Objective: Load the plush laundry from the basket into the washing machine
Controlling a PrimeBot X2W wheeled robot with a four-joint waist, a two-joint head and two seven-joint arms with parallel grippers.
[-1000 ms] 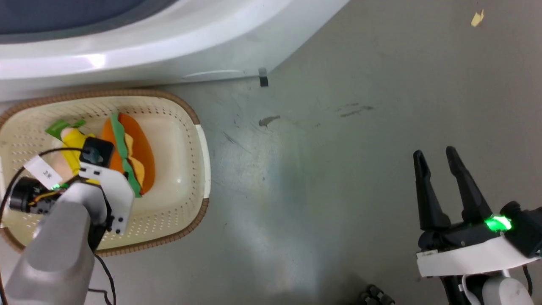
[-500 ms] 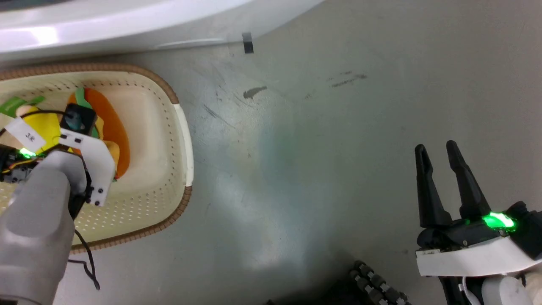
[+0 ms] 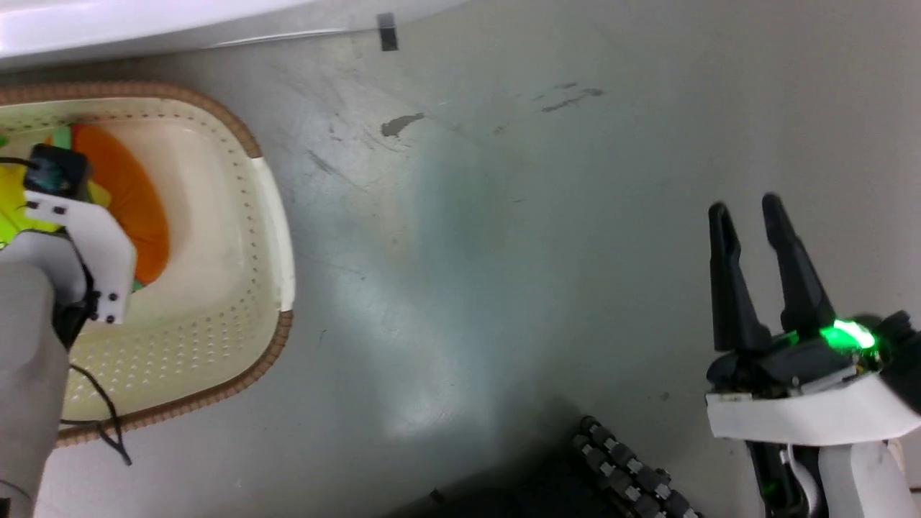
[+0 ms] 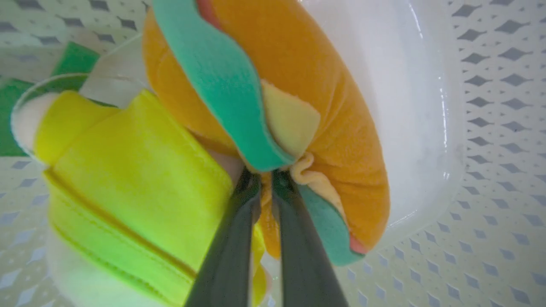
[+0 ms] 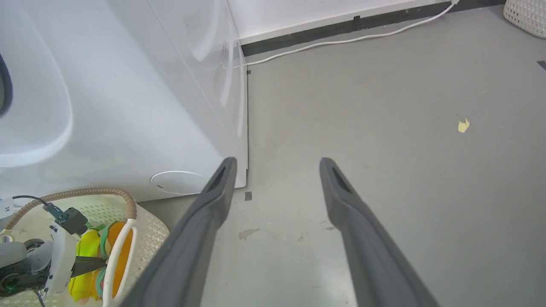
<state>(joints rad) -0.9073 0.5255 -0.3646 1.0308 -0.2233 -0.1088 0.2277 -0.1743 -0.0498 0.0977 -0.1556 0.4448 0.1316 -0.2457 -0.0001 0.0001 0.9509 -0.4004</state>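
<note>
Inside the cream basket (image 3: 276,237) sit the burger plush (image 4: 332,106) and the yellow plush (image 4: 128,170). The left end effector (image 4: 265,181) pinches the burger plush's layered edge. The right end effector (image 3: 748,208) hangs spread above the floor (image 3: 504,252), well apart.

Head camera looks steeply down on the basket (image 3: 277,237); left wrist camera sits close against the plush laundry (image 4: 324,106) inside it — right wrist camera, low, faces the washing machine (image 5: 128,106) and shares the basket.

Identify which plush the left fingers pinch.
The orange burger plush: the left gripper clamps its yellow frill under the green layer; the yellow plush merely lies alongside.
</note>
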